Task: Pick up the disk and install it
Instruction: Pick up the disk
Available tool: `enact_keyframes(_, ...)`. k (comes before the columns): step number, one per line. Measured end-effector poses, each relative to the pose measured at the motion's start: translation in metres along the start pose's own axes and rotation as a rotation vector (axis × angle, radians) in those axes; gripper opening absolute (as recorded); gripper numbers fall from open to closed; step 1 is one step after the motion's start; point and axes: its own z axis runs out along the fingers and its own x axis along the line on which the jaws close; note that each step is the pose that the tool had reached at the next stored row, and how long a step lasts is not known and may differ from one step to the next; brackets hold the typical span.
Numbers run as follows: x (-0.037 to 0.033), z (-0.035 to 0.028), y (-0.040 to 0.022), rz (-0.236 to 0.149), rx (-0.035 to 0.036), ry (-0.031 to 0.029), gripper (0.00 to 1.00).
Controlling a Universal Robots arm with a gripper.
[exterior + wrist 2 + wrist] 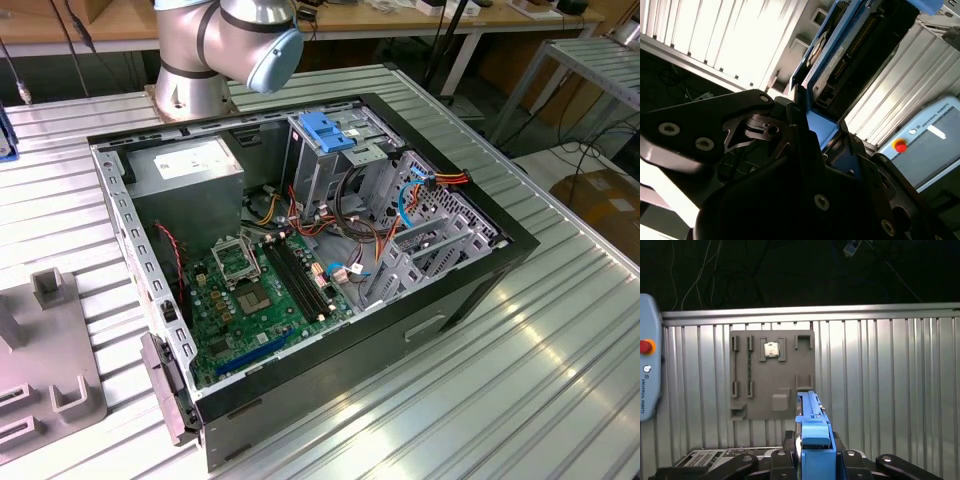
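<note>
Here my gripper [812, 462] is clamped shut on the disk [810, 425], held edge-on with its long axis running straight out from my grip. The open computer case [450, 300] sits mid-frame in the exterior view.

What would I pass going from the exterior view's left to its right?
From the left: grey fixture plate → power supply box → blue drive cage → cardboard box.
</note>
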Motion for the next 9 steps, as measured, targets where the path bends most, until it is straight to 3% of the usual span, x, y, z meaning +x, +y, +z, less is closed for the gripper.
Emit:
enact_keyframes(4,-0.0001,0.0002,-0.0085,0.0,0.0,0.0001,0.37)
enact_keyframes(9,0.0047,0.0002,-0.0133,0.0,-0.0001,0.0001,0.37)
